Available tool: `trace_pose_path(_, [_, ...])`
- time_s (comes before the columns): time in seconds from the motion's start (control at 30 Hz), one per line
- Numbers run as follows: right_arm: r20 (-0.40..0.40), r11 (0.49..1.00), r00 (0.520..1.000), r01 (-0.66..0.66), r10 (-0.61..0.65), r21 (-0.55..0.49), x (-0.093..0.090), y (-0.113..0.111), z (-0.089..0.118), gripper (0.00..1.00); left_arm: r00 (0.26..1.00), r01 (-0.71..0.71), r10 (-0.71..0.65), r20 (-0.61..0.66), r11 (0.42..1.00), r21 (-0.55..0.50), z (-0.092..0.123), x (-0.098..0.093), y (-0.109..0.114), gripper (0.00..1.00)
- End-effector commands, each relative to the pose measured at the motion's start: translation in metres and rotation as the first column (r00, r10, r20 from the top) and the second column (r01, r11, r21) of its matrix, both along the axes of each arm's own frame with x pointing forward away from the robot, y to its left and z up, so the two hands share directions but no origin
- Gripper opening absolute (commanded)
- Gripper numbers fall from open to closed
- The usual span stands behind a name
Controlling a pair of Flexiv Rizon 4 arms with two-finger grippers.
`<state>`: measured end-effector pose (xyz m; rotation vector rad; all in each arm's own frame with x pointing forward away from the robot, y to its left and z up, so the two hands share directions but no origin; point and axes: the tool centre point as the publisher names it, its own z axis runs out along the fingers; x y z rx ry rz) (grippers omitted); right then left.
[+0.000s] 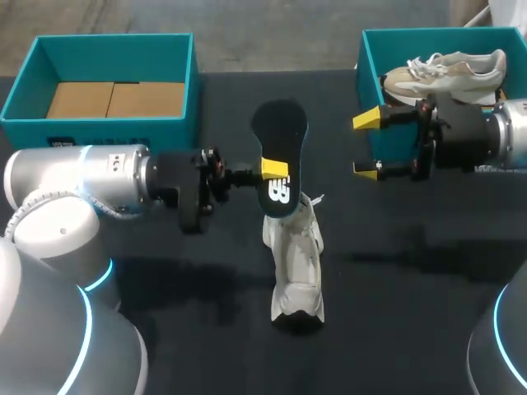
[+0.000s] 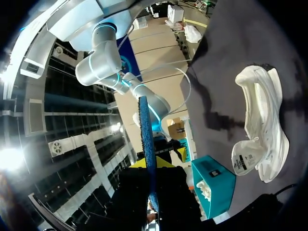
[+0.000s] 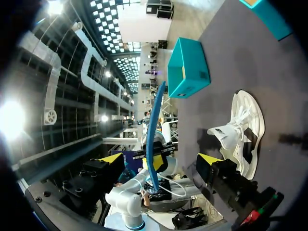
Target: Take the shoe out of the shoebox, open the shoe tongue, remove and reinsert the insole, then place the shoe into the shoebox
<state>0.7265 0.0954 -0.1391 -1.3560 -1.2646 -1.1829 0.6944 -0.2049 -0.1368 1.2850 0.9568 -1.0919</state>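
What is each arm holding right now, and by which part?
The left end effector pinches the insole near its logo end. The right end effector is open and empty.

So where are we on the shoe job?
Done: the white shoe is out on the table and its insole is removed. In hand: the left end effector is shut on the insole, holding it above the shoe. The right end effector is open and empty by the right shoebox. Left: reinsert the insole and box the shoe.
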Motion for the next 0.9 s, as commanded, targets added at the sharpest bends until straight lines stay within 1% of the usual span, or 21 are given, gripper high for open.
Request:
trace_pose_path(0.03, [0.001, 1.0, 1.0, 0.002, -0.002, 0.0, 0.0, 0.001, 0.0, 1.0, 1.0, 0.02, -0.02, -0.002, 1.0, 0.005, 0.0, 0.004, 0.002, 0.0])
trace_pose_path(0.17, [0.001, 1.0, 1.0, 0.002, -0.002, 0.0, 0.0, 0.001, 0.0, 1.0, 1.0, 0.025, -0.026, 0.017, 1.0, 0.017, -0.004, 0.001, 0.001, 0.0])
trace_pose_path(0.37, [0.001, 1.0, 1.0, 0.002, -0.002, 0.0, 0.0, 0.001, 0.0, 1.0, 0.998, 0.042, -0.043, 0.036, 0.998, 0.036, -0.01, -0.006, -0.008, 0.0])
trace_pose_path(0.57, [0.035, 1.0, 0.999, 0.012, -0.012, 0.0, 0.006, 0.015, 0.006, 1.0, 0.998, 0.045, -0.046, 0.052, 0.998, 0.037, -0.014, -0.008, -0.014, 0.0])
trace_pose_path(0.73, [0.043, 1.0, 0.999, 0.016, -0.016, 0.0, 0.011, 0.024, 0.006, 1.0, 0.998, 0.045, -0.046, 0.052, 0.998, 0.037, -0.014, -0.008, -0.014, 0.0])
trace_pose_path(0.9, [0.058, 1.0, 0.998, 0.019, -0.02, 0.008, 0.016, 0.029, 0.004, 1.0, 0.998, 0.045, -0.046, 0.052, 0.998, 0.037, -0.014, -0.008, -0.014, 0.0])
